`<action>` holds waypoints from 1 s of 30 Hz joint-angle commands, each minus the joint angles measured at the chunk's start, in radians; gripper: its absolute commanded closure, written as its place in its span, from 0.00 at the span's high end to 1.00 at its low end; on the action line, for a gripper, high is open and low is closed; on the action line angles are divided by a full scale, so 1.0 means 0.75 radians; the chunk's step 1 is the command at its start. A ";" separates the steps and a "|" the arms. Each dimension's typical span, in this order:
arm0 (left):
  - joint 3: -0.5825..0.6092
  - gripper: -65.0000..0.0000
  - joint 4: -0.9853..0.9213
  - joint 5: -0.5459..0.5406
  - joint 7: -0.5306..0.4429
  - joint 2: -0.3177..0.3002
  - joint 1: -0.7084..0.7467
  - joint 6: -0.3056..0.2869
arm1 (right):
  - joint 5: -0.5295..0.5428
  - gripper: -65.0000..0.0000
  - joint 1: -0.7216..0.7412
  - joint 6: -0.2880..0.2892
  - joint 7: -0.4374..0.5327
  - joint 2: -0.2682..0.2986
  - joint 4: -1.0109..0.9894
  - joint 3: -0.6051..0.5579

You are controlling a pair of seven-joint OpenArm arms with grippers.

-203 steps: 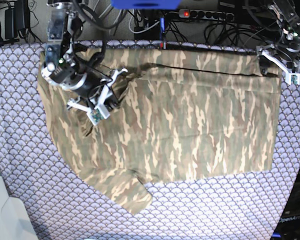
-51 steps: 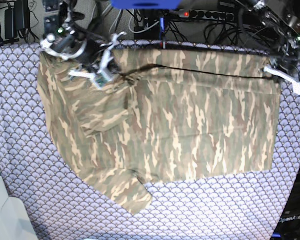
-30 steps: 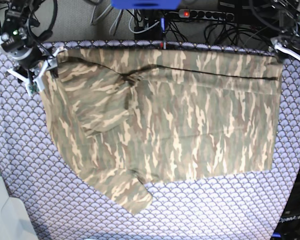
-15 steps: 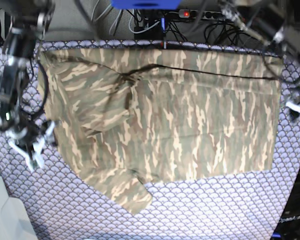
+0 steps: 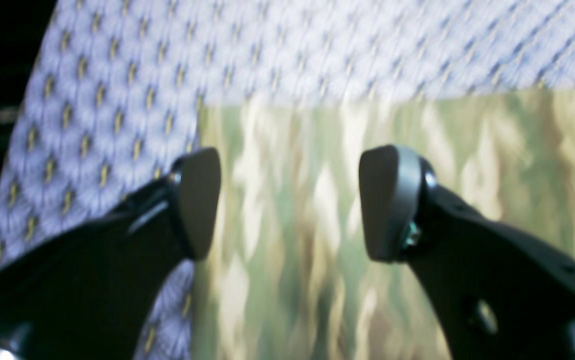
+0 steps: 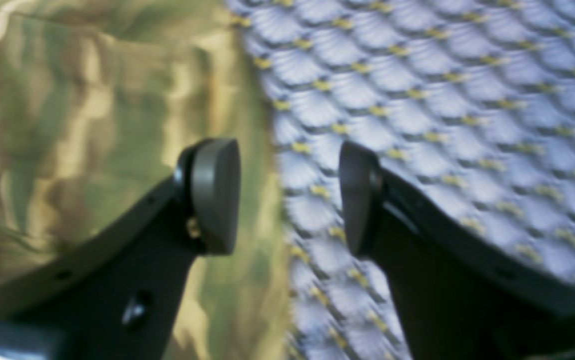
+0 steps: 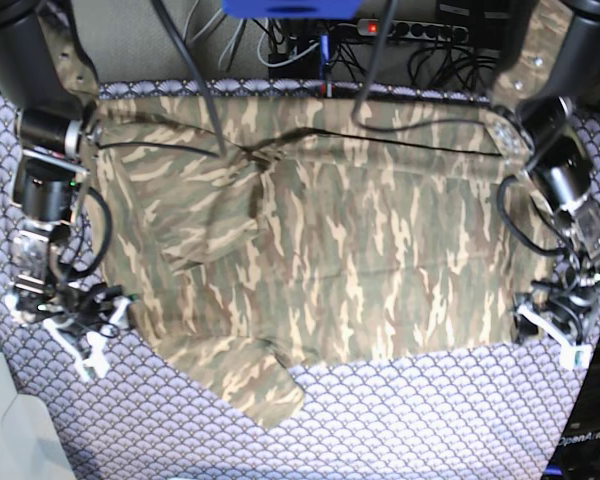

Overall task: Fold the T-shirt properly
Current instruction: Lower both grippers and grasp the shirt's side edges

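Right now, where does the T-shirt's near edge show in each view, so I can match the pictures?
Base: the T-shirt fills the middle; its near edge runs between the two tools low at the sides.
Left wrist: the near right corner sits under the open left tool.
Right wrist: shirt at left; its edge runs under the open right tool.
Shared landmark: the scale-patterned tablecloth.
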 commanded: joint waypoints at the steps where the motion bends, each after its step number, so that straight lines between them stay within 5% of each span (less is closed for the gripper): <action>1: 0.006 0.65 -0.028 -0.001 -0.059 -0.020 -0.054 0.002 | -0.014 0.50 0.050 0.003 0.060 0.014 -0.021 0.007; 6: 0.086 0.65 -0.171 0.116 -0.218 -0.016 -0.093 0.087 | -0.025 0.51 0.126 0.003 0.288 0.018 -0.275 0.001; 13: 0.098 0.65 -0.173 0.116 -0.218 -0.012 -0.070 0.136 | -0.027 0.51 0.196 0.003 0.562 0.086 -0.588 0.007; 25: -0.023 0.65 -0.169 0.114 -0.220 0.020 0.012 0.136 | -0.027 0.51 0.187 -0.024 0.621 0.094 -0.602 0.001; 30: -0.025 0.65 -0.169 0.114 -0.220 0.020 0.024 0.136 | -0.027 0.51 0.138 -0.018 0.619 0.070 -0.633 -0.118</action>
